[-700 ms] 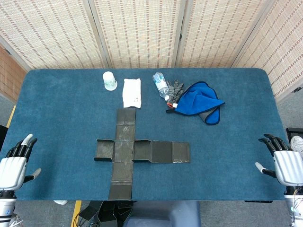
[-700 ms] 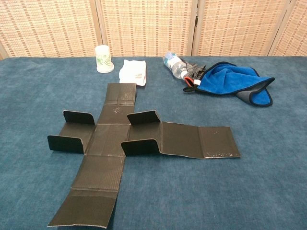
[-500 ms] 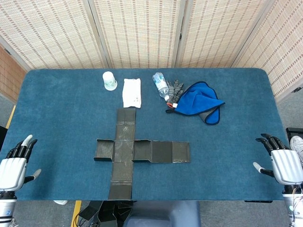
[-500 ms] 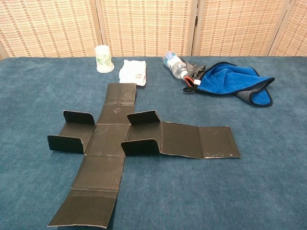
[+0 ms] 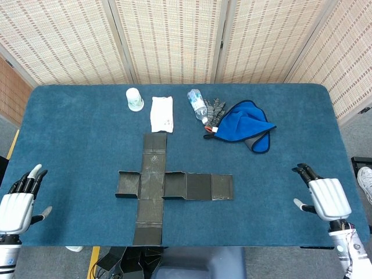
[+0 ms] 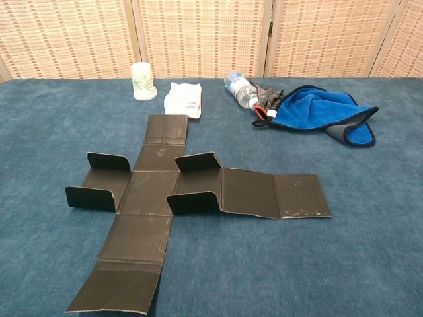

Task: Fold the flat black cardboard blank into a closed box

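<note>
black cardboard blank [image 5: 165,186] flat, mid-table | left hand [image 5: 17,204] empty, fingers apart | right hand [image 5: 326,197] empty, fingers apart

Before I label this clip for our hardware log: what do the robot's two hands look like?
Both look alike: the left hand and right hand each have a smooth white shell over the back, with mostly black fingers and a pale-tipped black thumb set to the side. Below the right hand, a white wrist section shows small coloured wires. Only the head view shows them.
</note>
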Robot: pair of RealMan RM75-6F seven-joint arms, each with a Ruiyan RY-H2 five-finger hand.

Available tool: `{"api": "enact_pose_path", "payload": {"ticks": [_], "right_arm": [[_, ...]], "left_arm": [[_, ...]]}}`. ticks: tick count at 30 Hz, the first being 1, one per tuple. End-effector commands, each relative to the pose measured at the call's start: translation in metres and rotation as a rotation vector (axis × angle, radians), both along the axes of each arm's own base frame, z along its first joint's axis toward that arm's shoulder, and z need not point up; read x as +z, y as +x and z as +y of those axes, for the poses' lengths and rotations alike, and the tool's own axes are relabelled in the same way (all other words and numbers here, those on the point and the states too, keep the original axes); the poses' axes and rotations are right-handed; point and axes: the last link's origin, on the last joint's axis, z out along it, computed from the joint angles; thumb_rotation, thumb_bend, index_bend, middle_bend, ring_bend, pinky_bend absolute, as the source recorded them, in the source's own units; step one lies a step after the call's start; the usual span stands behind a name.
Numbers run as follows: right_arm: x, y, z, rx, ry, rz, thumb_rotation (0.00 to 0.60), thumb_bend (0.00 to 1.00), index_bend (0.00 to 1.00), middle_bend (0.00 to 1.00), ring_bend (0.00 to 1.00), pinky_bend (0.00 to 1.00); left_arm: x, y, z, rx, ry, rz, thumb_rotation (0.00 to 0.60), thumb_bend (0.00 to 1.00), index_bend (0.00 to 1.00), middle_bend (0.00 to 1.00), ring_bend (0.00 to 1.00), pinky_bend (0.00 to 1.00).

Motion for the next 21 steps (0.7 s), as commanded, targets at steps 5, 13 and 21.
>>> {"api": "enact_pose_path", "payload": {"ticks": [5,13,21], "right_arm": [[-0.042,0.044,-0.029,0.007,0.116,-0.034,0.6,0.03,0.15,0.23,0.79,0.97],[-0.087,0.089,-0.057,0.013,0.208,0.004,0.6,0.0,0.15,0.25,0.8,0.97],[-0.128,0.123,-0.066,0.015,0.317,0.082,0.6,0.0,0.15,0.2,0.8,0.97]], "left_arm": [[-0.002,0.003,0.0,-0.017,-0.008,-0.003,0.6,0.13,0.1,0.06,0.11,0.22],[-0.001,0.006,-0.002,-0.034,-0.009,-0.004,0.6,0.13,0.1,0.06,0.11,0.22],[-0.001,0.006,-0.003,-0.04,-0.018,0.001,0.6,0.13,0.1,0.06,0.11,0.22]]}}
